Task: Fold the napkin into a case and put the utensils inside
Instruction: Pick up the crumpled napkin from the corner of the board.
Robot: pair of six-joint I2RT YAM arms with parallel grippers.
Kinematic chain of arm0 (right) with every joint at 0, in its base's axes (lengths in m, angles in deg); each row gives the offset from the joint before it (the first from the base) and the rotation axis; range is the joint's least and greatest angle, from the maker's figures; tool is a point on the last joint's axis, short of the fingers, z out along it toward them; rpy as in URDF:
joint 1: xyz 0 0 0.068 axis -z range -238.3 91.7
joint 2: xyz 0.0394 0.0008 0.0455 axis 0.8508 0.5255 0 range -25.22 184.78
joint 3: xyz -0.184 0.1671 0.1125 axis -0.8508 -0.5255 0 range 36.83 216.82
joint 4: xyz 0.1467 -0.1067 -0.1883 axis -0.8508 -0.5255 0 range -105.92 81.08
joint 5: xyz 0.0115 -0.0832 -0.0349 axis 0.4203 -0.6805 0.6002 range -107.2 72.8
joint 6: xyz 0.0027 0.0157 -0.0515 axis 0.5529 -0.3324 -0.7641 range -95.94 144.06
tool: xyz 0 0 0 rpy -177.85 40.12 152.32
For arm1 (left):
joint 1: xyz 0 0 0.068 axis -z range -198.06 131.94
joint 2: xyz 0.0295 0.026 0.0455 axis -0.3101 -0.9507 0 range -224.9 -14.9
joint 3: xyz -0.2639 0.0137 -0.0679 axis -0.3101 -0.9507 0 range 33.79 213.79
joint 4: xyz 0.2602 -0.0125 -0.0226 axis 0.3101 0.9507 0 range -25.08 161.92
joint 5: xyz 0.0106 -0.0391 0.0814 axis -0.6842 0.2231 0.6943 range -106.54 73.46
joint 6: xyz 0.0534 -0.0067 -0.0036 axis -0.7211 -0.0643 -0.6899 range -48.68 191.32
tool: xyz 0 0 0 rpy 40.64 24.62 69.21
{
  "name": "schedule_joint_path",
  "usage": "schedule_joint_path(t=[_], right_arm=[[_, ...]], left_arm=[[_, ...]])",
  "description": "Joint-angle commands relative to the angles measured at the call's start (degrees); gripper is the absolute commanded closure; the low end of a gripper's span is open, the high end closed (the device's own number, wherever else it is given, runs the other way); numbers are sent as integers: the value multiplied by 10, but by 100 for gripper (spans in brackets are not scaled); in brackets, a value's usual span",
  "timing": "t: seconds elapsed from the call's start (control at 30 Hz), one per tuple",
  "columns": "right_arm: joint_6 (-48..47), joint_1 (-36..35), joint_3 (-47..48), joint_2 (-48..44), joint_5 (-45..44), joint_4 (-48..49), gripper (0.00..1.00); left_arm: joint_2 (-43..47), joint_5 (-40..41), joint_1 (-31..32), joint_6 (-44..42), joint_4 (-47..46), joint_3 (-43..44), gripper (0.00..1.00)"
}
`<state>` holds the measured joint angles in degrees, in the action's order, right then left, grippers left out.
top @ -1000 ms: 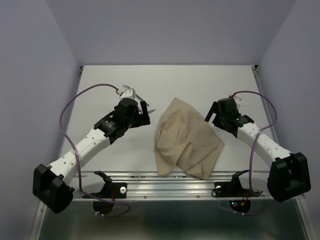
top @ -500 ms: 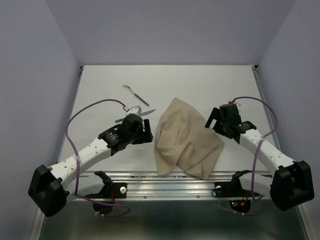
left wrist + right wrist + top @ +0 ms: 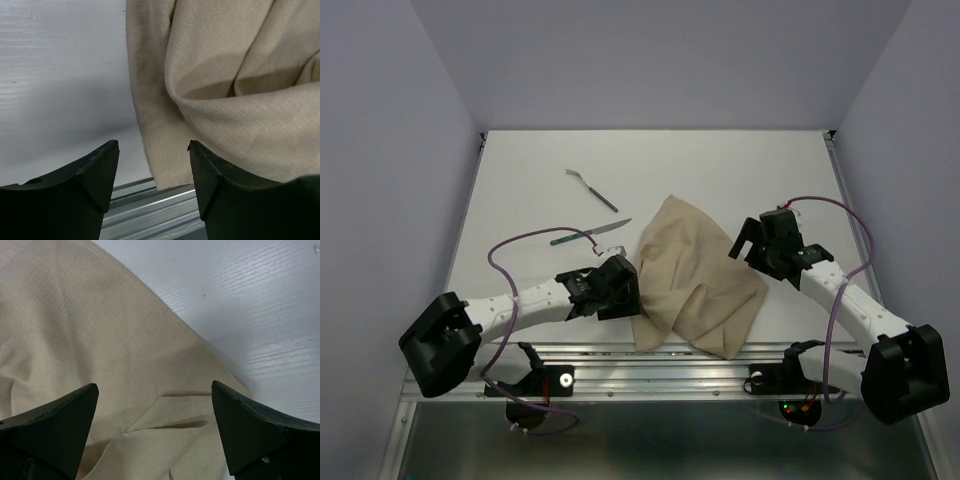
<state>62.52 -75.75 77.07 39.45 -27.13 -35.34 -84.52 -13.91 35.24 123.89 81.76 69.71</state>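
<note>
Napkin (image 3: pixel 692 280), matte beige cloth, lies rumpled in soft folds near the white table's (image 3: pixel 740 170) front edge; slim silvery utensils (image 3: pixel 592 189) lie beyond its left side. Left wrist view: left gripper (image 3: pixel 152 147) open, the cloth's woven edge between its jaws. Right wrist view: right gripper (image 3: pixel 155 390) spread wide above creased fabric.

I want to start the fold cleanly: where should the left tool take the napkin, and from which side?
Probably its near-left corner, from the left: the napkin lies crumpled, but there a thin flat edge lines up between the left tool's open fingers.
</note>
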Motion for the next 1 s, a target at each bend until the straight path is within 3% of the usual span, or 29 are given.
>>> schedule_joint_path(t=[0.0,0.17,0.3,0.37,0.63,0.83,0.97], right_arm=[[11,-3,-8,-3,4,2,0],[21,-3,-24,-21,5,-14,12],[40,-3,-42,-26,11,-32,23],[53,-3,-53,-34,16,-44,24],[79,-3,-76,-77,13,-78,32],[87,-3,-88,-66,18,-71,44],[91,-3,-97,-45,24,-58,46]], left_arm=[[-54,12,9,38,-25,20,35],[-97,31,9,39,-51,16,40],[-141,42,9,31,-58,38,50],[-165,51,8,21,-63,54,66],[-209,66,-47,-23,-79,100,100],[-238,66,-101,-67,-74,148,100],[-240,64,-109,-80,-72,166,100]])
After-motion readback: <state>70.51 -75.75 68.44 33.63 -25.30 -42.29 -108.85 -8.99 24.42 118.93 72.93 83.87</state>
